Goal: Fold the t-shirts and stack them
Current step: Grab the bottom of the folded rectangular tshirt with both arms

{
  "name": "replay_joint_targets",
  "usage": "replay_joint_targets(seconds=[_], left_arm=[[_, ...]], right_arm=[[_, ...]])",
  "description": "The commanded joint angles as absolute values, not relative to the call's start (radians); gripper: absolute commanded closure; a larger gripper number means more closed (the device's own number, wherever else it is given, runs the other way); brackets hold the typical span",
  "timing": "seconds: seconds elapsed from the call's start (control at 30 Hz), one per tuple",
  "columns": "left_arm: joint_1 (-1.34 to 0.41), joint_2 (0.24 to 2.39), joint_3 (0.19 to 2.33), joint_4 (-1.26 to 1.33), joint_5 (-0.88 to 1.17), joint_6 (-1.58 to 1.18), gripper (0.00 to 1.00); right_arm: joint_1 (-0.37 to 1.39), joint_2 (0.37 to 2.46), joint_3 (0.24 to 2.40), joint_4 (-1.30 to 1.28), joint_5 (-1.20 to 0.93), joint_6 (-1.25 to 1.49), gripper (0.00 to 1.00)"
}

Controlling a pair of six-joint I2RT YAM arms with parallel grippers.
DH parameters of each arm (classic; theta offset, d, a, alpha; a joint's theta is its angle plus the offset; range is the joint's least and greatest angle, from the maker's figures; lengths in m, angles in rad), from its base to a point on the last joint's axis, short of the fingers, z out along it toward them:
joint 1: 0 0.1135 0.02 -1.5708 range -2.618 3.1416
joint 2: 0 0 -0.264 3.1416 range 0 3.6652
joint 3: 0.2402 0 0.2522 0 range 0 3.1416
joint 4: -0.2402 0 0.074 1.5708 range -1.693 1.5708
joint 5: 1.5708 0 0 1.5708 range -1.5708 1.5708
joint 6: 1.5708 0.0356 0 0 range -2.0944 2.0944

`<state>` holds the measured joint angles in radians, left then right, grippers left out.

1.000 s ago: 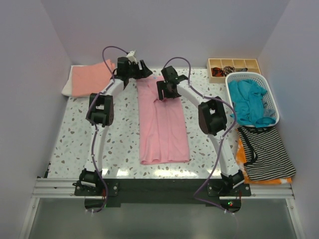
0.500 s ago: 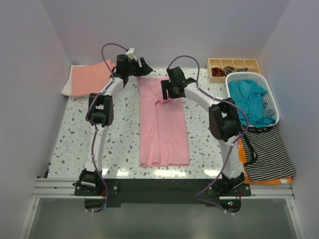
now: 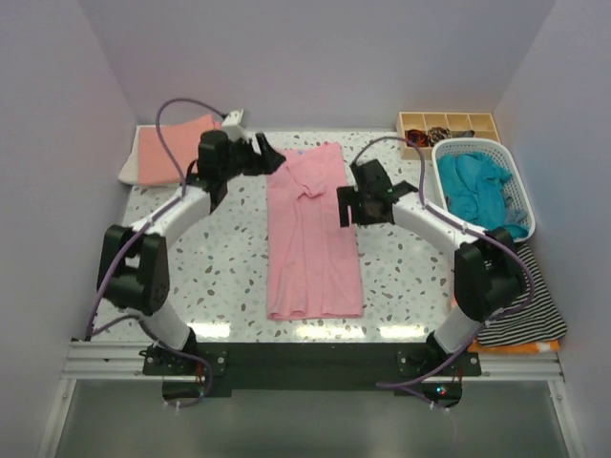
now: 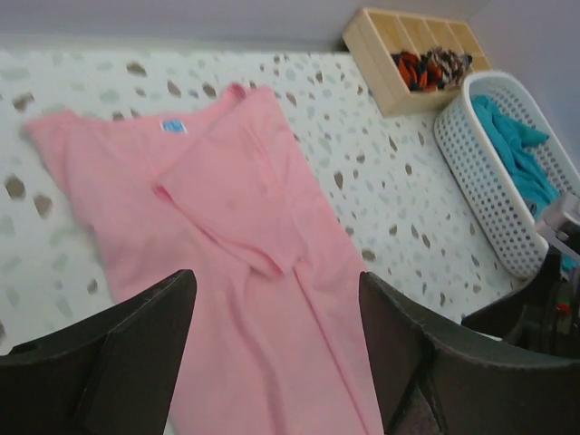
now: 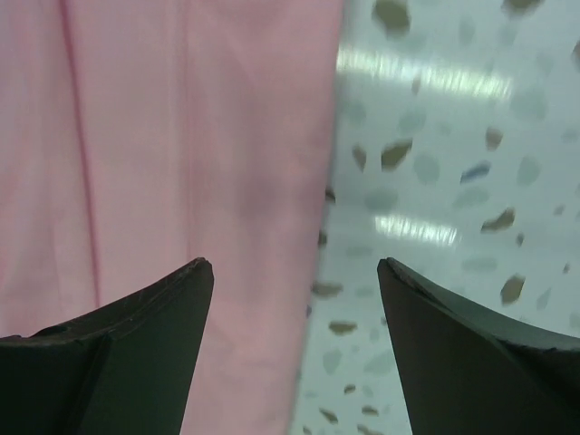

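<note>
T-shirt point(image 3: 313, 234) lies partly beneath right gripper point(image 5: 294, 265).

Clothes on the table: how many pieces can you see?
6: pink tee flat in the middle, salmon one folded far left on a white one, teal one in the basket, striped one near right over an orange one. More may be hidden.

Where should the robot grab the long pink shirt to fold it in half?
Probably the two near corners at the hem end of the pink t-shirt, one per hand: left hand coming in from the left edge, right hand from the right. The shirt lies flat in a long, thin strip, so only its edges give the open hands something to pinch.
</note>
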<state>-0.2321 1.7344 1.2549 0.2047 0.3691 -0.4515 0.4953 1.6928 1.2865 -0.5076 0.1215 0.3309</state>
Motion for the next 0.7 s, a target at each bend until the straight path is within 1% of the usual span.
replay_joint_targets(seconds=[0.0, 0.03, 0.07, 0.1, 0.17, 0.33, 0.5, 0.67], left_arm=[[-0.379, 1.504, 0.870, 0.232, 0.212, -0.521, 0.23], [-0.405, 1.417, 0.817, 0.224, 0.171, -0.535, 0.23], [-0.437, 1.376, 0.731, 0.216, 0.157, -0.549, 0.23], [-0.451, 1.338, 0.695, 0.195, 0.144, -0.581, 0.23], [-0.477, 1.236, 0.620, 0.154, 0.112, -0.607, 0.23], [-0.522, 1.041, 0.539, -0.047, 0.037, -0.673, 0.23], [-0.534, 0.948, 0.463, -0.185, 0.054, -0.745, 0.24], [-0.566, 0.829, 0.348, -0.235, 0.107, -0.839, 0.27]], right_arm=[[0.495, 1.485, 1.053, -0.532, -0.029, 0.414, 0.22], [0.494, 1.450, 0.993, -0.541, -0.064, 0.419, 0.22], [0.494, 1.421, 0.970, -0.551, -0.069, 0.423, 0.22], [0.494, 1.369, 0.953, -0.577, -0.072, 0.429, 0.22], [0.495, 1.329, 0.910, -0.604, -0.093, 0.434, 0.22], [0.494, 1.253, 0.795, -0.640, -0.173, 0.466, 0.22], [0.495, 1.230, 0.710, -0.640, -0.222, 0.505, 0.22], [0.494, 1.189, 0.649, -0.629, -0.273, 0.532, 0.22]])
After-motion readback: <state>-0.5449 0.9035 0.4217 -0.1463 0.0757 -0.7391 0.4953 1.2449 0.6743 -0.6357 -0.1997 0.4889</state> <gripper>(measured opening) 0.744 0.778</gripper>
